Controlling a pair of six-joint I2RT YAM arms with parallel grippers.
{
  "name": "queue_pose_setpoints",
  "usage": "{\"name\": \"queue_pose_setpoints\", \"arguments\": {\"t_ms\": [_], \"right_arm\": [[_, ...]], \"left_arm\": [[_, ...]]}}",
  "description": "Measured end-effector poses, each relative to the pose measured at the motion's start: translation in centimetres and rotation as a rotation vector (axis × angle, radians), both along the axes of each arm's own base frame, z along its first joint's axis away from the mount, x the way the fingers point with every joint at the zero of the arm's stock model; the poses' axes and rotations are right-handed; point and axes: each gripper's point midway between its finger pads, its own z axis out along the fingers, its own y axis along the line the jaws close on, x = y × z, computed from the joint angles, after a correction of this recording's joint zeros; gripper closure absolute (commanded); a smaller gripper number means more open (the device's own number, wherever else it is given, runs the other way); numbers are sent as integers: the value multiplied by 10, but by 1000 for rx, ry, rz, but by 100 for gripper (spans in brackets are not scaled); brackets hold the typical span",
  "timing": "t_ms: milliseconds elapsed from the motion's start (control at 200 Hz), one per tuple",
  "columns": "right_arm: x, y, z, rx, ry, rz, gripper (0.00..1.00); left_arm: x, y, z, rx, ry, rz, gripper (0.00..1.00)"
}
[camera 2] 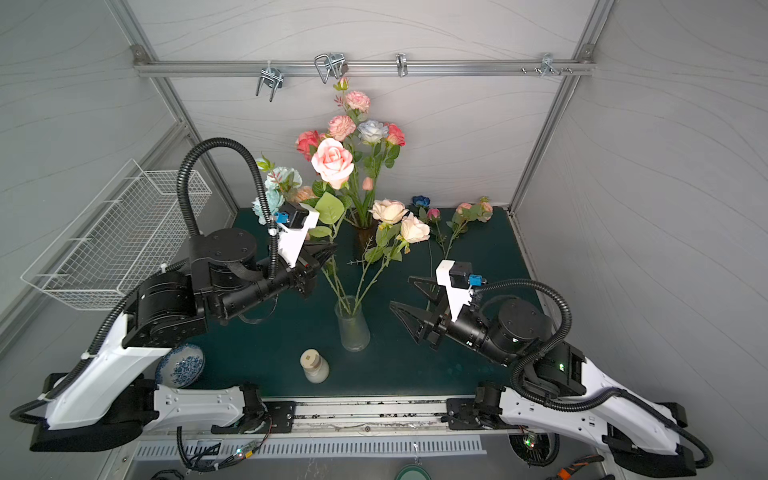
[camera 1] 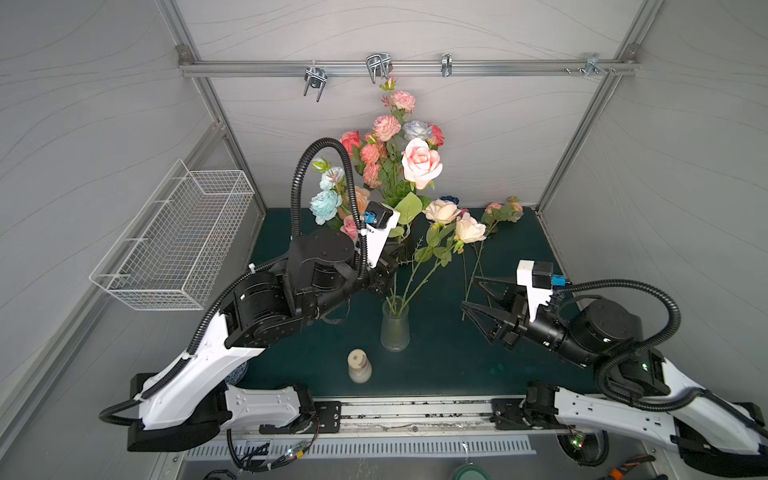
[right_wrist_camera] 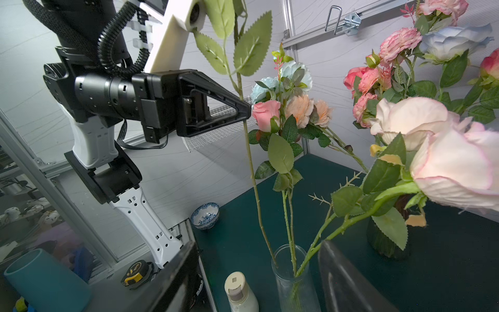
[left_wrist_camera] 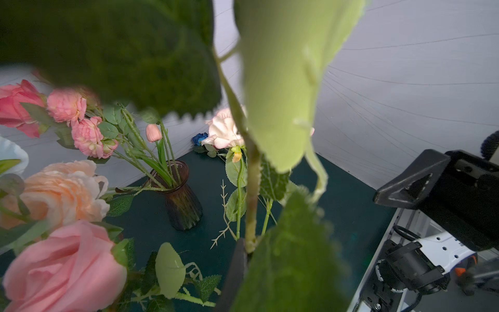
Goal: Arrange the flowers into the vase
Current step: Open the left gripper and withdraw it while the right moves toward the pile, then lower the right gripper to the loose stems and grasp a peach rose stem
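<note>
A clear glass vase (camera 1: pixel 395 326) (camera 2: pixel 353 328) (right_wrist_camera: pixel 295 278) stands mid-table with several flower stems in it, among them two cream-pink roses (camera 1: pixel 441 211) (camera 2: pixel 414 229). My left gripper (camera 1: pixel 392 251) (camera 2: pixel 328 251) (right_wrist_camera: pixel 244 110) is shut on the stem (left_wrist_camera: pixel 251 216) of a big pink rose (camera 1: pixel 422 162) (camera 2: pixel 332 162). That stem's foot sits inside the vase mouth. My right gripper (camera 1: pixel 468 294) (camera 2: pixel 401 291) (right_wrist_camera: pixel 259 244) is open and empty, just right of the vase. More flowers (camera 1: pixel 505 210) (camera 2: pixel 473 210) lie on the mat at the back right.
A dark vase (camera 2: pixel 365 239) (left_wrist_camera: pixel 181 197) full of flowers stands behind the clear one. A cream-capped bottle (camera 1: pixel 359 365) (right_wrist_camera: pixel 239 291) stands in front of it, a blue-patterned bowl (camera 2: pixel 180 365) at the front left. A wire basket (camera 1: pixel 174 245) hangs on the left wall.
</note>
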Motion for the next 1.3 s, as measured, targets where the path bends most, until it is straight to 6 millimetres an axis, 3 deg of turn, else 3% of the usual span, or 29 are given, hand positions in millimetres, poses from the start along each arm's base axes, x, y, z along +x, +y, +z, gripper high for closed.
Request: {"name": "queue_pose_setpoints", "arguments": {"t_ms": [150, 270, 345, 670, 800, 885, 1086, 1196, 1301], "right_arm": [[0, 0, 0, 1, 0, -1, 28], [0, -2, 1, 4, -1, -3, 28], [0, -2, 1, 4, -1, -4, 27], [2, -3, -1, -3, 3, -15, 27], [8, -3, -10, -19, 23, -49, 28], [14, -1, -32, -64, 58, -77, 29], [24, -3, -110, -224, 172, -140, 34], [36, -13, -151, -287, 242, -208, 37], [64, -28, -196, -342, 352, -327, 41]], "left_arm": [[3, 0, -15, 20, 7, 15, 100], [4, 2, -22, 27, 12, 32, 41], [5, 5, -24, 17, 12, 45, 21], [-3, 19, 1, -94, -26, 49, 12], [-12, 27, 23, -188, -55, 25, 4], [-23, 38, 40, -271, -85, -1, 1], [-45, 65, 62, -419, -137, -41, 1], [-47, 68, 56, -445, -132, -46, 1], [-47, 63, 38, -434, -106, -52, 1]]}}
